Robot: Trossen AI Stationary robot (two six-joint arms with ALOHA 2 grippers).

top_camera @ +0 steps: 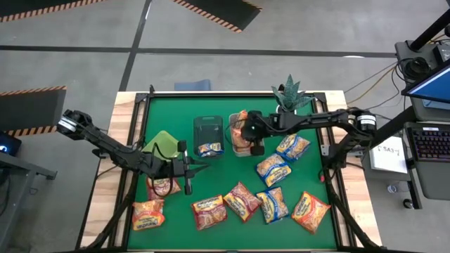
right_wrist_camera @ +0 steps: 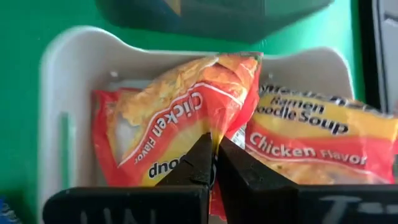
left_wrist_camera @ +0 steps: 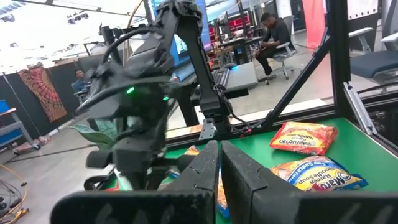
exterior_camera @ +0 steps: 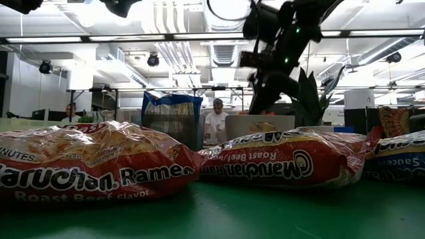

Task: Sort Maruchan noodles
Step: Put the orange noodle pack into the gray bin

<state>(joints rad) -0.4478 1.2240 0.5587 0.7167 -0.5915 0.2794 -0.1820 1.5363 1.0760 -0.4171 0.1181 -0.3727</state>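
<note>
**Noodles half sorted, one orange packet held over the pale bin**

Noodles (top_camera: 241,201) lay mostly loose on the green counter (top_camera: 211,172): a row of red, orange and blue-and-yellow packets along the near edge, and two more blue ones (top_camera: 273,169) just right of the bins. The right end effector (right_wrist_camera: 213,163) hung over the pale bin (right_wrist_camera: 53,93), its two dark fingers pinched together on the edge of an orange chicken packet (right_wrist_camera: 180,118). That packet drooped from the pinch at a tilt, its lower end down inside the bin, which suggested it was being lowered in rather than lifted out (though the frames alone could not settle that). Gripping by the thin crinkled edge made sense, since a flat packet offers little else to catch.

A second orange chicken packet (right_wrist_camera: 311,140) already lay flat in the same bin, so the pale bin looked to be the orange one. The dark bin (top_camera: 208,133) beside it held one blue-and-yellow packet (top_camera: 209,148). The green bin (top_camera: 163,144), furthest left, showed nothing inside that I could make out.

The left end effector (top_camera: 188,171) hung high by the green bin, its fingers closed together on nothing, with a red packet (top_camera: 163,186) just beside it. It appeared to be between picks.

By my judgement most of the sorting remained, with roughly nine packets outside any bin. A potted plant (top_camera: 290,91) stood at the counter's far edge, clear of the work.
</note>
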